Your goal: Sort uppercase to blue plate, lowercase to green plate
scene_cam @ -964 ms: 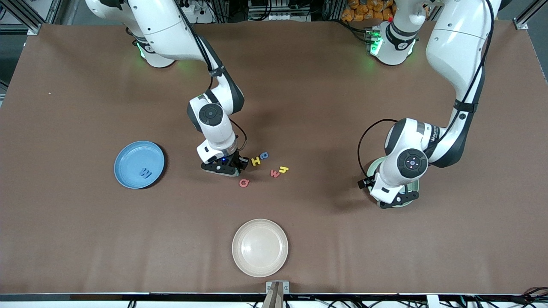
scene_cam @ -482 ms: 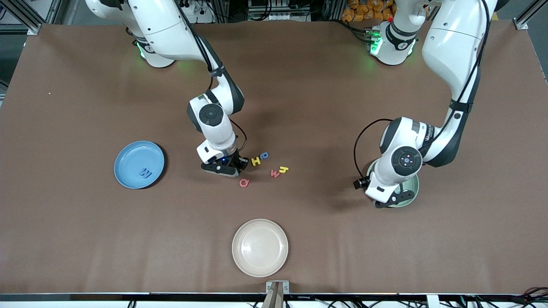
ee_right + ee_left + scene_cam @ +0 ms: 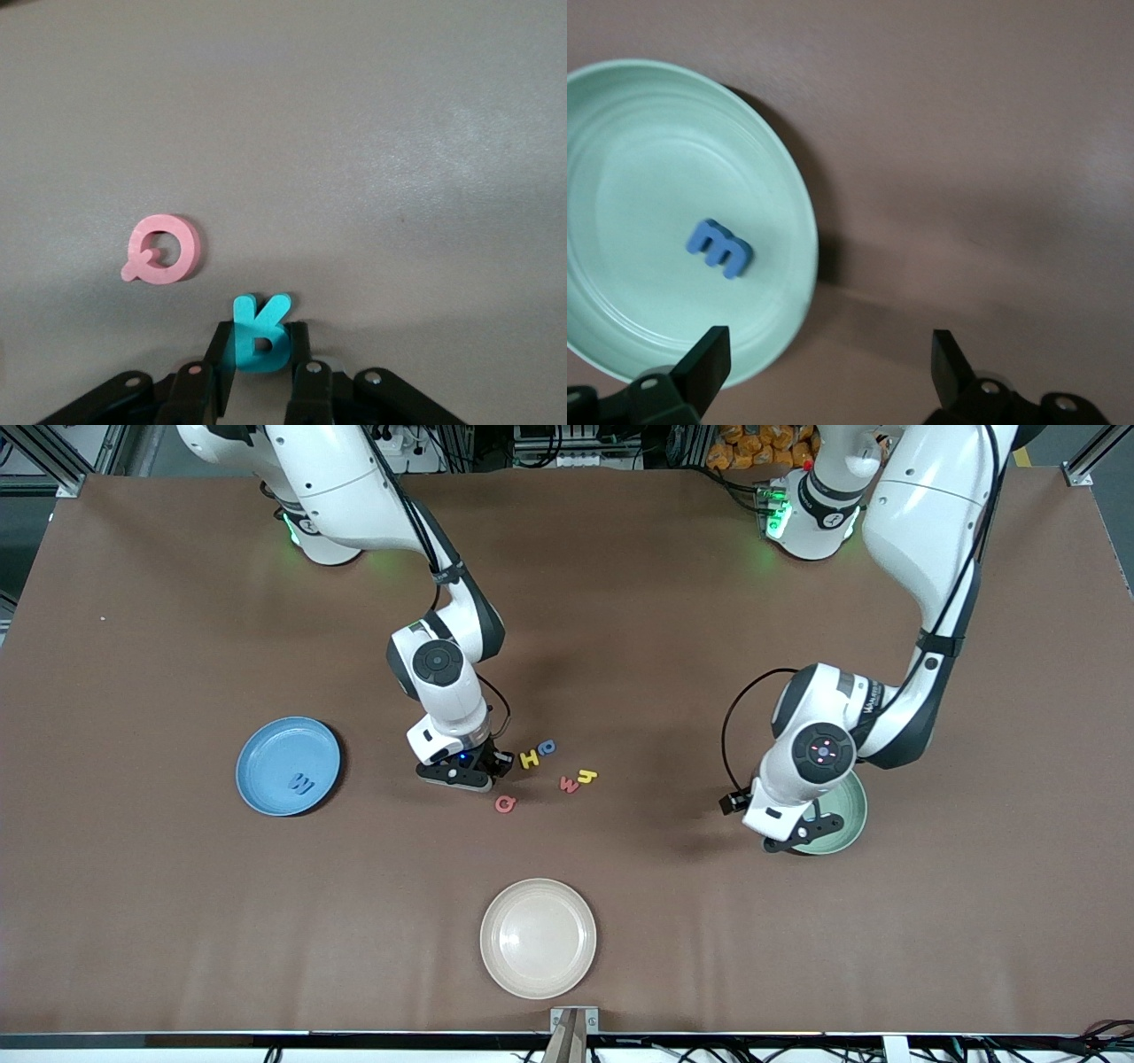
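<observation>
My right gripper [image 3: 259,335] is down at the table, shut on the teal-green R [image 3: 260,329], which stands between its fingers. The red Q [image 3: 162,250] lies flat close by; in the front view the Q [image 3: 505,804] is nearer the camera than the right gripper [image 3: 468,775]. Yellow H [image 3: 530,759], a blue rounded letter [image 3: 547,747], red m [image 3: 570,784] and yellow h [image 3: 586,776] lie beside it. The blue plate [image 3: 257,744] holds the blue W [image 3: 301,784]. My left gripper [image 3: 802,834] hangs open over the green plate's [image 3: 780,204] edge; a small blue letter [image 3: 719,249] lies in that plate.
A beige plate [image 3: 538,937] sits near the front camera's edge of the table, at the middle. The green plate [image 3: 846,815] is toward the left arm's end, the blue plate toward the right arm's end. Brown tabletop surrounds the letter cluster.
The right gripper's fingers have closed onto the R without the hand moving. The left arm has drifted from over the green plate toward the table's middle, still open.
</observation>
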